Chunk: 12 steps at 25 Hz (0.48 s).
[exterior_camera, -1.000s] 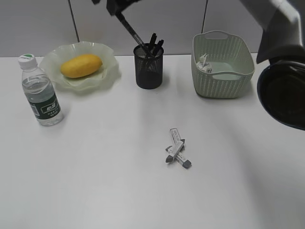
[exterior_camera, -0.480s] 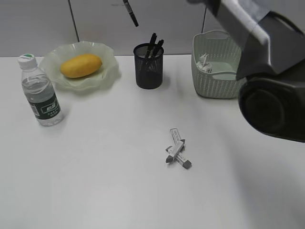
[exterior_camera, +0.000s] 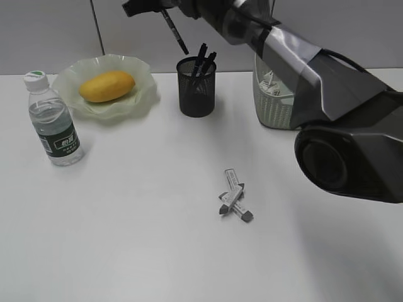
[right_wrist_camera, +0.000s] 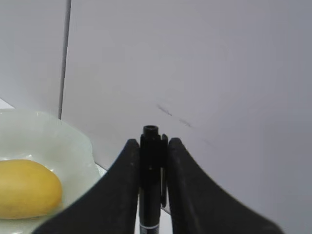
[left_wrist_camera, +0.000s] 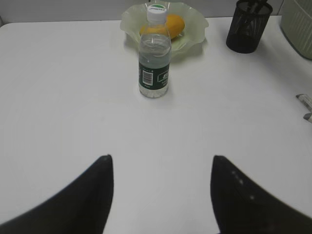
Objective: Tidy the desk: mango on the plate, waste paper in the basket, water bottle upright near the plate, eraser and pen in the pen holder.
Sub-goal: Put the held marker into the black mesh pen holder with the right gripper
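- The right tool (right_wrist_camera: 152, 195) is clamped on a black pen (right_wrist_camera: 150, 165), one finger pressed to each side of the barrel.
- In the exterior view that right tool (exterior_camera: 151, 7) sits high at the top edge, reaching across the middle, and the pen (exterior_camera: 174, 30) hangs from it at a slant with its tip above and just left of the pen holder (exterior_camera: 196, 88), not yet inside.
- The pen holder stands at the back of the tabletop (exterior_camera: 138, 239) and already holds a couple of dark pens (exterior_camera: 204, 58).
- The left tool (left_wrist_camera: 161, 195) hovers high over bare tabletop with its two dark fingers spread wide apart and nothing between them.
- Ahead of the left tool the water bottle (left_wrist_camera: 154, 53) stands upright, just in front of the plate (left_wrist_camera: 195, 27).
- The mango (exterior_camera: 107, 86) lies on the plate (exterior_camera: 141, 94), left of the pen holder.
- The basket (exterior_camera: 274, 110) stands right of the pen holder, partly hidden by the right arm; the waste paper (exterior_camera: 269, 82) shows inside it.
- Three erasers (exterior_camera: 234, 202) in paper sleeves lie crossed and touching near the middle of the tabletop, well apart from the pen holder.
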{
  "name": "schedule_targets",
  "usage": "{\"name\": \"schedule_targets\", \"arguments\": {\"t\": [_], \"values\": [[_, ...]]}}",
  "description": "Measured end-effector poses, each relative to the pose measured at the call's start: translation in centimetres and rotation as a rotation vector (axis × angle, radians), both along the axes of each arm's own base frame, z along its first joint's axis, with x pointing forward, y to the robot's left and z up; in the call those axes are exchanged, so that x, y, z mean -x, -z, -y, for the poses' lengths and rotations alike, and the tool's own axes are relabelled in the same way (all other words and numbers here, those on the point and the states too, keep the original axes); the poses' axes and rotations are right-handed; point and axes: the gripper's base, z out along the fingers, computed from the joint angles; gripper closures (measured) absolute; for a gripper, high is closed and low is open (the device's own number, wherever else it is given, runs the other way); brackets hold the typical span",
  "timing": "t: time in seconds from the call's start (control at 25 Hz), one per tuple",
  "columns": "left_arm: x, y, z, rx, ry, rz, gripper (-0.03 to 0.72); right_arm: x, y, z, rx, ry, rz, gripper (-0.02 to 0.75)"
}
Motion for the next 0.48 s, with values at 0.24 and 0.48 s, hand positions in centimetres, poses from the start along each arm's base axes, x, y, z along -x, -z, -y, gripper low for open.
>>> {"name": "schedule_targets", "arguments": {"t": [0.24, 0.48], "values": [[0.0, 0.0, 0.0, 0.000, 0.000, 0.000, 0.211, -0.3, 2.1, -0.4, 0.082, 0.007, 0.020, 0.596], [0.0, 0.0, 0.0, -0.001, -0.001, 0.000, 0.211, -0.6, 4.7, -0.6, 0.090, 0.019, -0.023, 0.596]]}}
